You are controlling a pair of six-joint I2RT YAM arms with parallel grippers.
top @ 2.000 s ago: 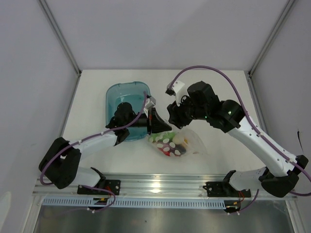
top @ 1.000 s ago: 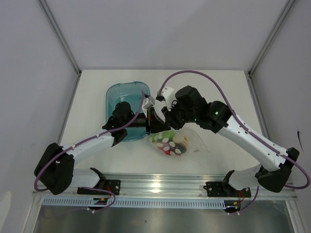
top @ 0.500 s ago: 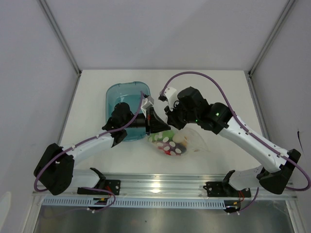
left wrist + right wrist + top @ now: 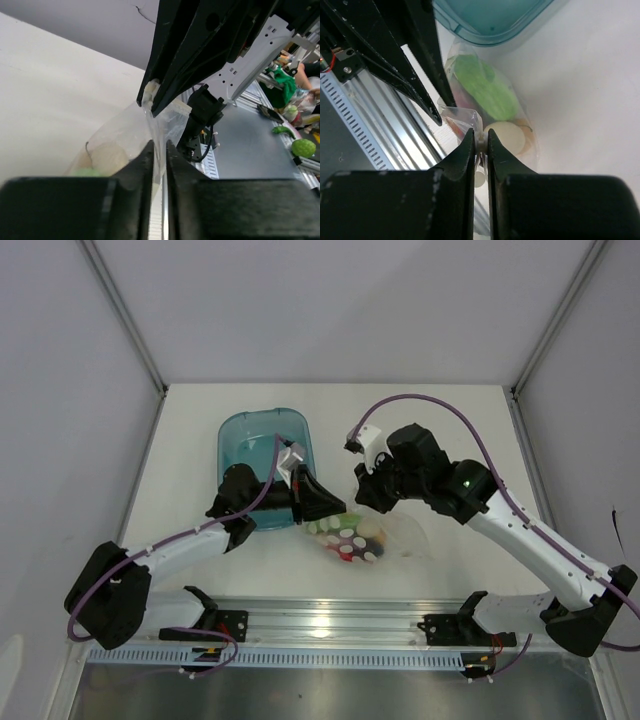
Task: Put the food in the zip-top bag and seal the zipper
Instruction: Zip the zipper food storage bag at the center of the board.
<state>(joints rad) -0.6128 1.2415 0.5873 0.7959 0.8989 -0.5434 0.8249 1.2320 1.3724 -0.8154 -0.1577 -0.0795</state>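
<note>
The zip-top bag (image 4: 392,533), clear with white dots, lies in front of the tub and holds the food (image 4: 350,538). Through the film the right wrist view shows a light green pod (image 4: 482,86) and a white ball (image 4: 509,138). My left gripper (image 4: 333,508) is slightly open at the bag's thin upper edge (image 4: 156,131), with the film between its fingers (image 4: 142,165). My right gripper (image 4: 368,500) is shut on the zipper (image 4: 481,143), right beside the left gripper's tips. The white ball (image 4: 107,156) also shows in the left wrist view.
A teal translucent tub (image 4: 250,435) stands behind and left of the bag, its rim (image 4: 490,30) close to the bag's top. An aluminium rail (image 4: 320,622) runs along the table's near edge. White walls close in the sides and back.
My right gripper has closed further and moved down at the bag's top edge. The left gripper has moved slightly up and left, and the bag has shifted a little with them.
</note>
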